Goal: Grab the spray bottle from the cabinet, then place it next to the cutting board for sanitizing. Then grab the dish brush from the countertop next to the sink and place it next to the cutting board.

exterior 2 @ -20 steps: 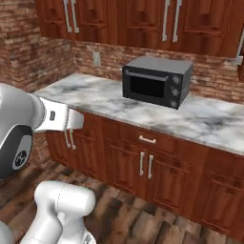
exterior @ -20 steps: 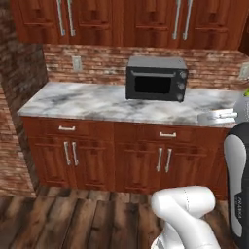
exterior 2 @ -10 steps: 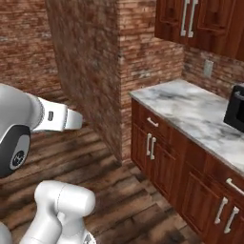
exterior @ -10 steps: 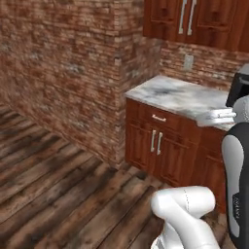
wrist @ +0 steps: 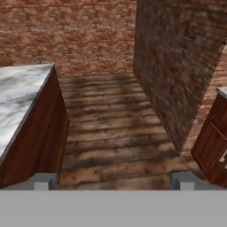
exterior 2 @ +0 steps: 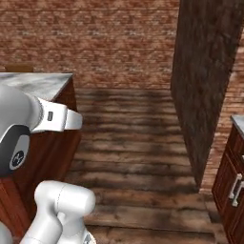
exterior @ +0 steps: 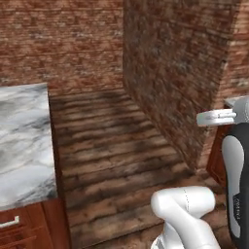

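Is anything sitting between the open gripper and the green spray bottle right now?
That can't be judged here. The open gripper faces bare wooden floor, with a marble-topped counter on one side and a brick wall on the other.

I see red-brown brick with pale mortar on the back wall (wrist: 66, 31), and darker, shadowed brick on the jutting wall (exterior: 175, 73). The floor (exterior 2: 133, 143) is dark brown planking with lighter worn streaks. The countertop (exterior: 22, 141) is white marble veined in grey, over a reddish-brown wooden side (wrist: 40, 133). A lower cabinet (wrist: 212, 146) matches that reddish-brown, and my arm (exterior 2: 52, 116) is white with dark joints.
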{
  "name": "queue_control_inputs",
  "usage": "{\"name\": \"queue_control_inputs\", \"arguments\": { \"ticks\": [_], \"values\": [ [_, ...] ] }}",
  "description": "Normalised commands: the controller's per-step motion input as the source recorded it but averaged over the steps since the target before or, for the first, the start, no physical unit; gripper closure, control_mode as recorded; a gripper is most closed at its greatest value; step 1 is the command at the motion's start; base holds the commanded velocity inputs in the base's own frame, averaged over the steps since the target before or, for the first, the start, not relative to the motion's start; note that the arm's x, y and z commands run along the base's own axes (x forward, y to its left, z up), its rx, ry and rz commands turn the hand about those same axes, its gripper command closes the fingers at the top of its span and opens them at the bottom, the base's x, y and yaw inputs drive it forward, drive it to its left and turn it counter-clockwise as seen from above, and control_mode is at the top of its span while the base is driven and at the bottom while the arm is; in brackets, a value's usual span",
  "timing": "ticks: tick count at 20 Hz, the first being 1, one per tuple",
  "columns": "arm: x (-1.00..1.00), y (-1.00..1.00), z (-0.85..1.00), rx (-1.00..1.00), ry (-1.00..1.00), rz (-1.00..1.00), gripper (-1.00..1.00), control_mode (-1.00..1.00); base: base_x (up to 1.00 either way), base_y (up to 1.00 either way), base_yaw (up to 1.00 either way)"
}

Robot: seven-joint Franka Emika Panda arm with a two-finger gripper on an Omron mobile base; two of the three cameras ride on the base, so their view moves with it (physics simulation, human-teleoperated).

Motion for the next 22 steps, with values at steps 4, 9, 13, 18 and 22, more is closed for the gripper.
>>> {"name": "queue_control_inputs", "arguments": {
  "ticks": [4,9,13,18,22],
  "values": [
    [0.00,0.00,0.00,0.00,0.00,0.00,-1.00,1.00,0.07,-0.45,0.85],
    [0.00,0.00,0.00,0.00,0.00,0.00,-1.00,1.00,0.28,-0.28,0.85],
    [0.00,0.00,0.00,0.00,0.00,0.00,-1.00,1.00,0.14,0.00,0.73],
    [0.00,0.00,0.00,0.00,0.00,0.00,-1.00,1.00,-0.02,0.79,0.14],
    [0.00,0.00,0.00,0.00,0.00,0.00,-1.00,1.00,-0.04,1.00,-0.04]
  ]
}}
